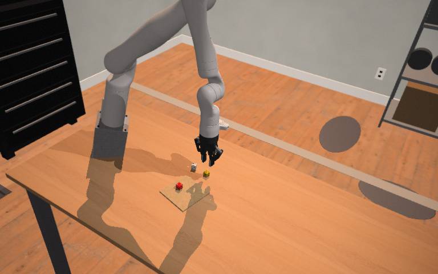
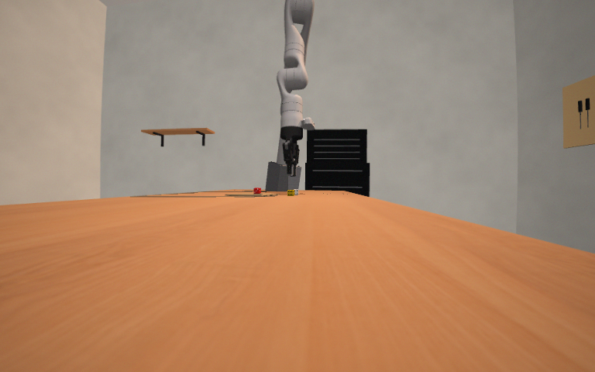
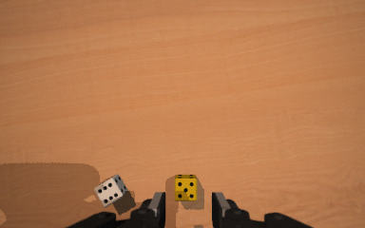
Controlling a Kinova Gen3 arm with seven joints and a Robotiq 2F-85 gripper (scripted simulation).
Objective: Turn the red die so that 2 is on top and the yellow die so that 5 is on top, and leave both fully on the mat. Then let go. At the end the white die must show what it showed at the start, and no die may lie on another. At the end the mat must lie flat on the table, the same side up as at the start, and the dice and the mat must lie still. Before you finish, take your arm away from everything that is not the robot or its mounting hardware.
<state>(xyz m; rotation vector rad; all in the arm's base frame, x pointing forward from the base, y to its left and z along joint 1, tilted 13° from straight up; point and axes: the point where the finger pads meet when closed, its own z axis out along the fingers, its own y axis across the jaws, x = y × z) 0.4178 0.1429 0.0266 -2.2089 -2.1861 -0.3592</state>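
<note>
The yellow die [image 1: 206, 173] [image 2: 290, 192] [image 3: 185, 187] lies on the bare table just past the mat's far corner. The white die [image 1: 193, 166] [image 2: 296, 191] [image 3: 110, 190] lies on the table close to its left, turned at an angle. The red die [image 1: 179, 185] [image 2: 256, 190] sits on the thin tan mat [image 1: 187, 200], near its left side. My gripper [image 1: 208, 161] [image 2: 290, 170] [image 3: 188, 206] points straight down and hangs a little above the yellow die. Its fingers are partly closed, with a gap wider than the die, and hold nothing.
The arm's grey base [image 1: 109, 142] stands at the table's back left. A black drawer cabinet [image 1: 35, 64] [image 2: 336, 160] stands on the floor beyond the table. The table's edges are far from the dice.
</note>
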